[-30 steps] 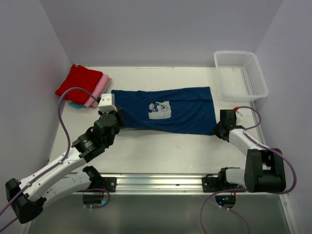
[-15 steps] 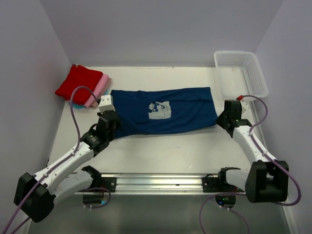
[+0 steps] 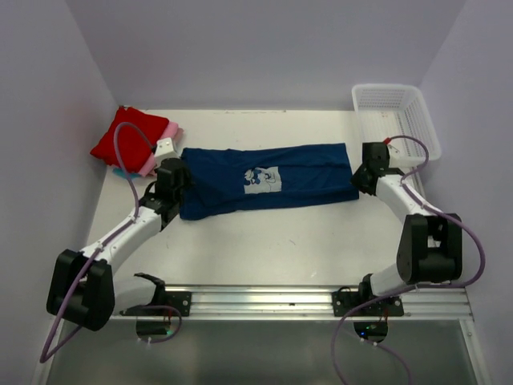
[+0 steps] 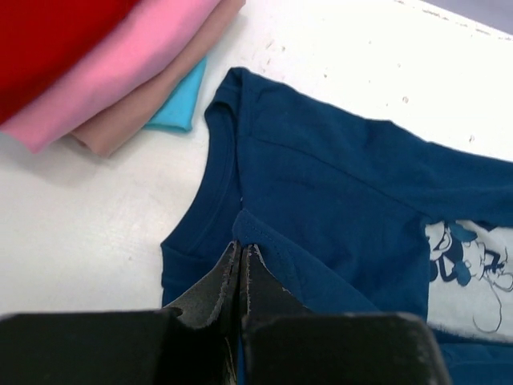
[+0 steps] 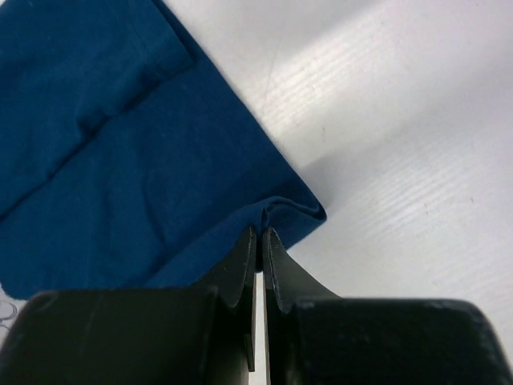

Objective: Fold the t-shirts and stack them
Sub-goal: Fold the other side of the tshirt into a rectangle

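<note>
Teal t-shirt (image 4: 180,103) mostly hidden beneath pile (image 4: 112,60), navy t-shirt's chest print (image 4: 469,273) cropped at edge

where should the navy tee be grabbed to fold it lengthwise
At both ends of one long edge, from the near side. The navy t-shirt has its near edge lifted and stretched sideways, so pinching only one end would probably let the rest sag. The left pincer is shut on a fabric layer by the collar, the right pincer on the hem corner.
</note>
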`<state>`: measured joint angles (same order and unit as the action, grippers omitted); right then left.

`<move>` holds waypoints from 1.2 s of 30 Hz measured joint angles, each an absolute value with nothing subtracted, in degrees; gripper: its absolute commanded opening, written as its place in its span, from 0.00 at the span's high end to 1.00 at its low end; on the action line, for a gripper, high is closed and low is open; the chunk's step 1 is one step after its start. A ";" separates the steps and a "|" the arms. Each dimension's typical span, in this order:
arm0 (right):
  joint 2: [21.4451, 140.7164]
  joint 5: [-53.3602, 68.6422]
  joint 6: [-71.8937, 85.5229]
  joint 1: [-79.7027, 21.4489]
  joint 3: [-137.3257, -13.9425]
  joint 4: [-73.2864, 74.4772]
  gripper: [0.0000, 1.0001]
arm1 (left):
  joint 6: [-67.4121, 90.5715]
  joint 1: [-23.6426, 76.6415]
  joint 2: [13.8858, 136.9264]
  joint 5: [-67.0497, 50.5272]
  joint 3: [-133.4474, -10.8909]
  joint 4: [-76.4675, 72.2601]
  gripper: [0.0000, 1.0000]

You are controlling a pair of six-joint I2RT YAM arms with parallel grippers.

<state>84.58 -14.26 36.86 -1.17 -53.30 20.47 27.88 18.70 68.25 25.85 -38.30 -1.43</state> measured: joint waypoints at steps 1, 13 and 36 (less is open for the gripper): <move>86.08 -14.26 36.77 -1.17 -54.61 20.36 1.00 | 27.86 18.31 69.52 25.54 -39.31 -1.98 1.00; 99.66 -14.28 36.29 -1.10 -64.84 19.62 1.00 | 26.76 14.41 79.75 22.46 -48.34 -5.48 1.00; 108.86 -14.37 35.90 -0.99 -74.11 18.39 1.00 | 26.81 10.83 89.23 20.34 -49.63 -9.13 1.00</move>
<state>108.86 -14.37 35.90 -0.99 -74.11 18.39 26.81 10.83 89.23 20.34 -49.63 -9.13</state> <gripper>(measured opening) 0.023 0.009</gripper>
